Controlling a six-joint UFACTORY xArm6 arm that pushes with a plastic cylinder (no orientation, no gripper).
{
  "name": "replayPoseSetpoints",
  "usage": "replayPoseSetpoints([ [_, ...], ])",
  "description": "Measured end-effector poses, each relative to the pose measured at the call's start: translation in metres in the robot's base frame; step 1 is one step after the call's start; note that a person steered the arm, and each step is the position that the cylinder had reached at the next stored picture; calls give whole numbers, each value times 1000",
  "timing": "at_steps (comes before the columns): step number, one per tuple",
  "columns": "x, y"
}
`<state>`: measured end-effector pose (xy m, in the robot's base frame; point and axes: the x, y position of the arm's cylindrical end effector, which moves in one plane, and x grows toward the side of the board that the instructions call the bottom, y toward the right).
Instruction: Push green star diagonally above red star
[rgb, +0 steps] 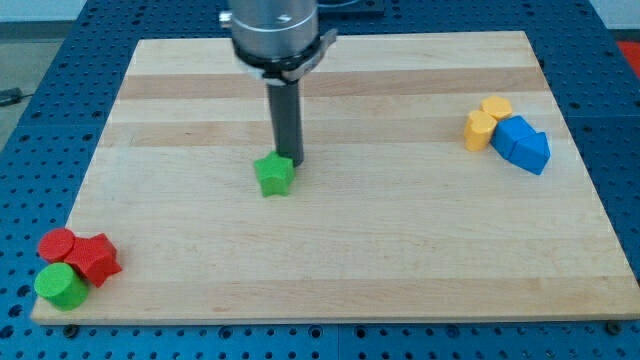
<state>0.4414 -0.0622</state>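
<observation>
The arm carried no claw, only a straight dark rod (286, 120) hanging from a grey collar at the view's top, so there was nothing to call released, clenched or grasping. Its lower end, my tip (290, 161), sat on the wooden board (400, 240) right at the upper right edge of the green star (274, 175); it looked to be touching the block, though the exact contact could not be made out.

The green star lay a little left of the board's middle, alone, well apart from every other block.

The red star (96, 259) lay far off in the board's lower left corner. A red cylinder (57, 244) stood just to its left, and a green cylinder (62, 286) just below that one, all three packed closely together, apparently touching.

Near the board's right edge, in the upper half, a second cluster: two yellow blocks, one (496, 108) above and slightly right of the other (479, 130), shapes hard to tell, perhaps rounded or hexagonal. Two blue blocks (523, 143), angular and touching each other, sat just to their right and below.

The board rested on a blue perforated table (620, 150).
</observation>
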Motion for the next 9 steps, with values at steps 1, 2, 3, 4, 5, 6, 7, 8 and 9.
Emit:
replayPoseSetpoints([
  [1,18,4],
  [2,33,15],
  [3,40,5],
  [4,40,-27],
  [5,52,-49],
  [6,77,-56],
  [7,94,-65],
  [8,96,-86],
  [9,73,-88],
])
